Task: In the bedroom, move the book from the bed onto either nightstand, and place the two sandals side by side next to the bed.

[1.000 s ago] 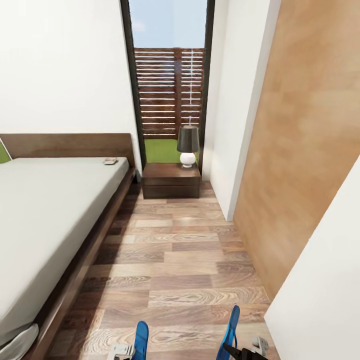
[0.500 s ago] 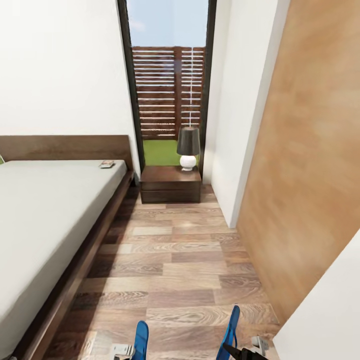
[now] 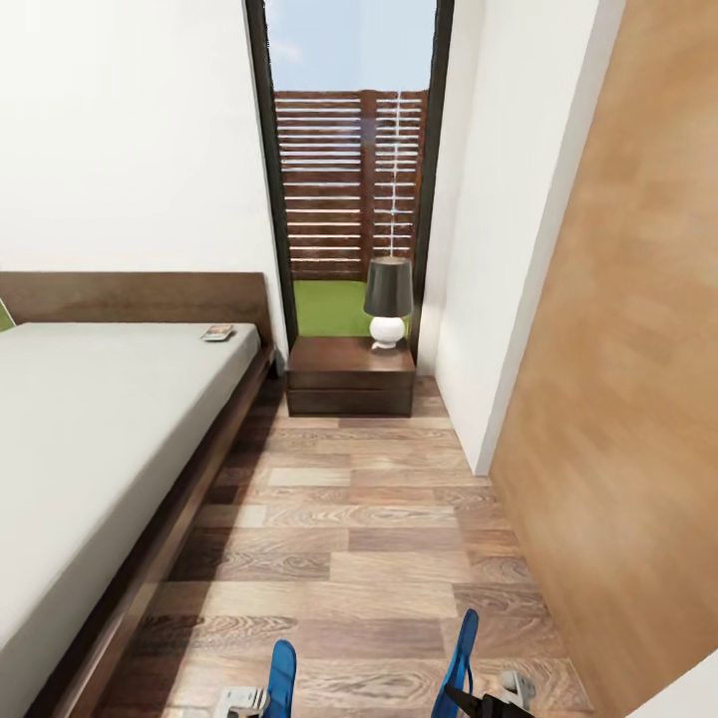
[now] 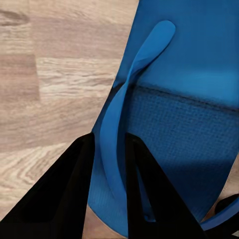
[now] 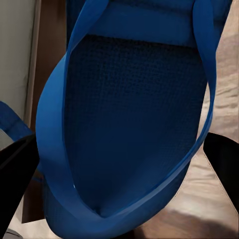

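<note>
- Left gripper [image 4: 107, 196]: fingers clamp a strap of one blue sandal [image 4: 189, 99].
- Right gripper [image 5: 119, 164]: apparently closed on the other sandal [image 5: 134, 124].
- Book [image 3: 217, 333]: far ahead, on the bed [image 3: 90, 439], near the nightstand [image 3: 351, 375].
- Step: carrying. Next: lower both sandals beside the bed.
</note>
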You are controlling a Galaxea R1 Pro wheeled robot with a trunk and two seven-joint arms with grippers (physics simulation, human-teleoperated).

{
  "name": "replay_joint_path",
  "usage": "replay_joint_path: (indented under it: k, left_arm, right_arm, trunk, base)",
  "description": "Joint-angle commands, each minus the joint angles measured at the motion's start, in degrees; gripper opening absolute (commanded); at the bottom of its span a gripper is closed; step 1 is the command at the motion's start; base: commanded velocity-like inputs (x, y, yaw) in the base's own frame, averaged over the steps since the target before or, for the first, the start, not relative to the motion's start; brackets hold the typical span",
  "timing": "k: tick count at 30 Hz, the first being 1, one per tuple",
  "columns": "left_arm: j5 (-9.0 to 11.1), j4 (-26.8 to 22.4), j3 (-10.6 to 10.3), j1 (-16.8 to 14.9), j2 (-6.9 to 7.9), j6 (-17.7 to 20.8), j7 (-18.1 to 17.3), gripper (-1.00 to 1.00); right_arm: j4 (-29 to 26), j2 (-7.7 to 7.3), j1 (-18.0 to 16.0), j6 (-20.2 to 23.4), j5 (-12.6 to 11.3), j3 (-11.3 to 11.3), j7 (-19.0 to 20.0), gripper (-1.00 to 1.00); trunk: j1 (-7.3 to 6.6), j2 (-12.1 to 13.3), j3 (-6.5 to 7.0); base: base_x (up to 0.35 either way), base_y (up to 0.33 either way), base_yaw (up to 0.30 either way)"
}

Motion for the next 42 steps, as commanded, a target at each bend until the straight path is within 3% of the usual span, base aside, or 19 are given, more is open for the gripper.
replay_joint_path:
  k: [1,42]
  left_arm:
    - [-0.67,0.05,0.5,-0.04,0.01,-0.33,0.06,-1.0]
    - [-0.67,0.05,0.5,-0.04,0.01,-0.33,0.14,-1.0]
  right_arm:
    - [0.23,-0.01,-0.1,-0.4,0.02,-0.16,0.2,-1.0]
    - [0.23,0.05,-0.1,-0.4,0.05,-0.08,0.19,-1.0]
  trunk:
    - [0.03,-0.02,-0.05]
    - [0.03,-0.02,-0.05]
  base:
    - [0.321,-0.063,0.004]
    - [0.299,-0.057,0.0]
